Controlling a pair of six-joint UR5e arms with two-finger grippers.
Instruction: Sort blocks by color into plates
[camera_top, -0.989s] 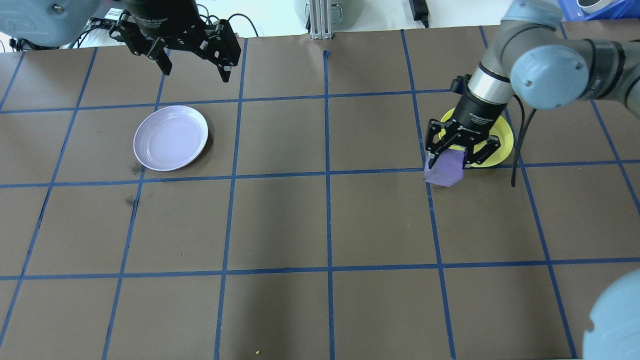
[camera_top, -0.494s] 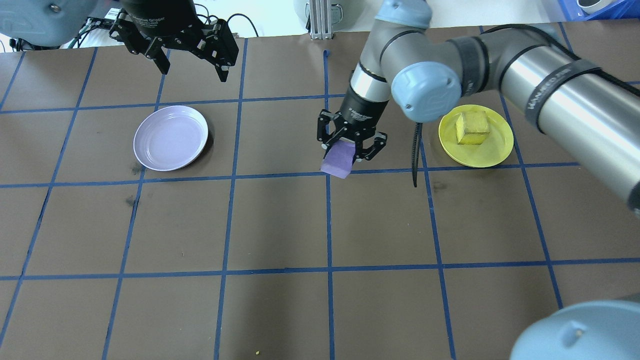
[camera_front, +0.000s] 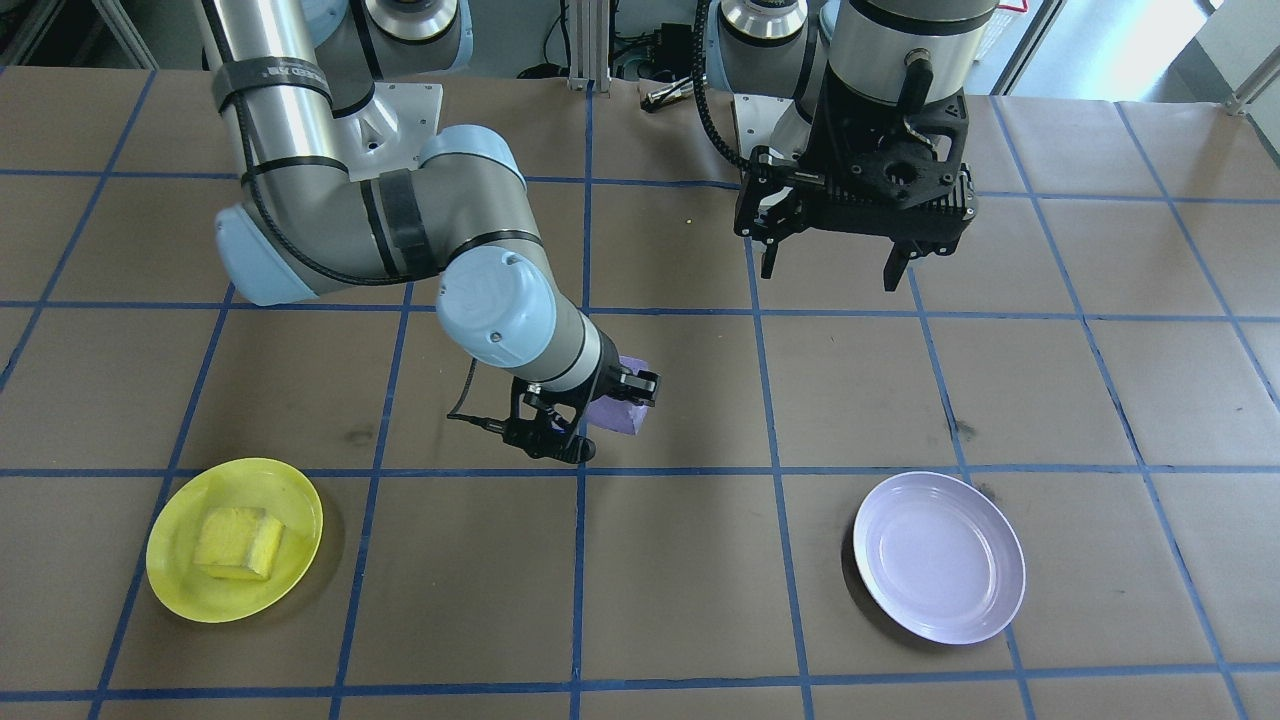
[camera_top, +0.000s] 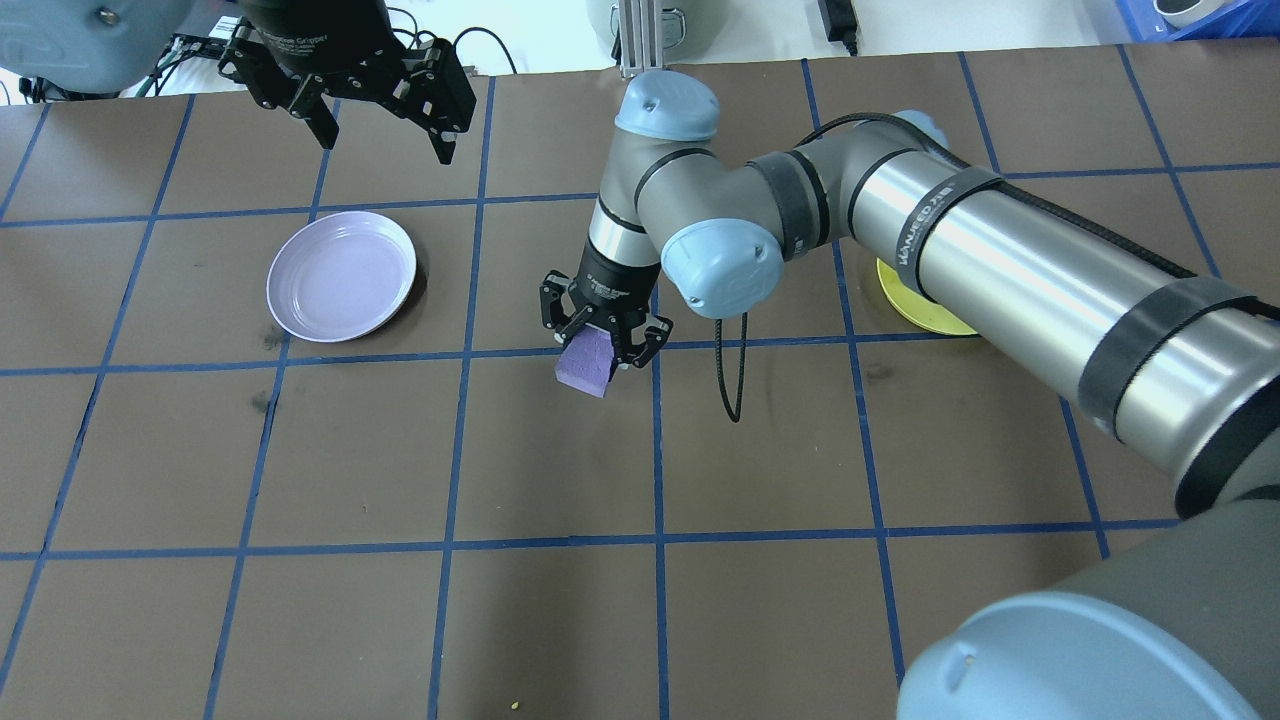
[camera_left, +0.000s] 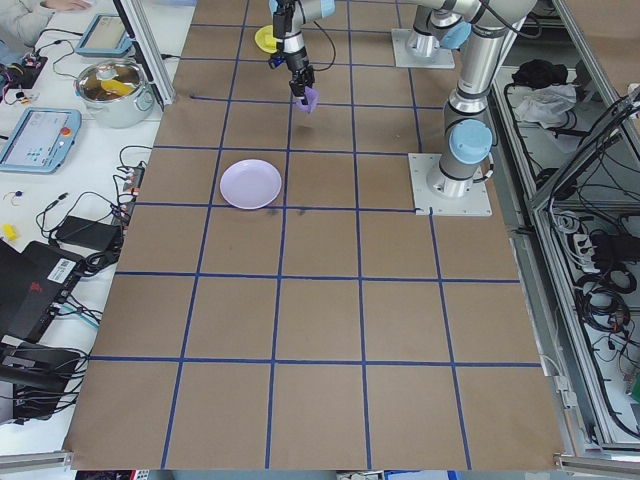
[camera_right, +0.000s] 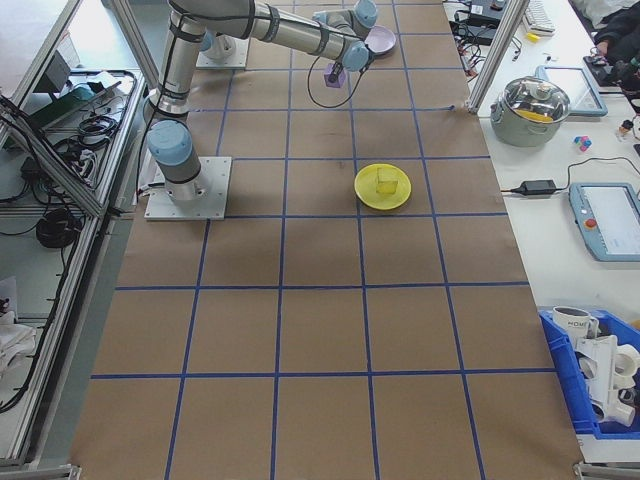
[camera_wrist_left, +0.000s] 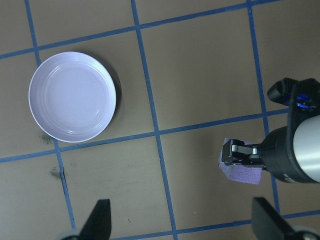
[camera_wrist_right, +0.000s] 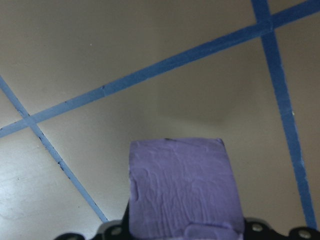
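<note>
The lavender plate (camera_top: 341, 275) lies empty, well apart from the right gripper (camera_top: 604, 344), which is clamped on the purple block (camera_top: 586, 363) above the table. The left gripper (camera_top: 385, 118), spread wide and empty, hangs nearer the plate.

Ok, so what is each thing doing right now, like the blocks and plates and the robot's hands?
Purple block: held in the air, pinched by the right gripper.
Yellow block: resting in the yellow plate.
Yellow plate: flat on the table, holding its block.
Lavender plate: flat on the table, empty.
Right gripper: fingers shut on the purple block.
Left gripper: fingers open, holding nothing, above the table.
</note>
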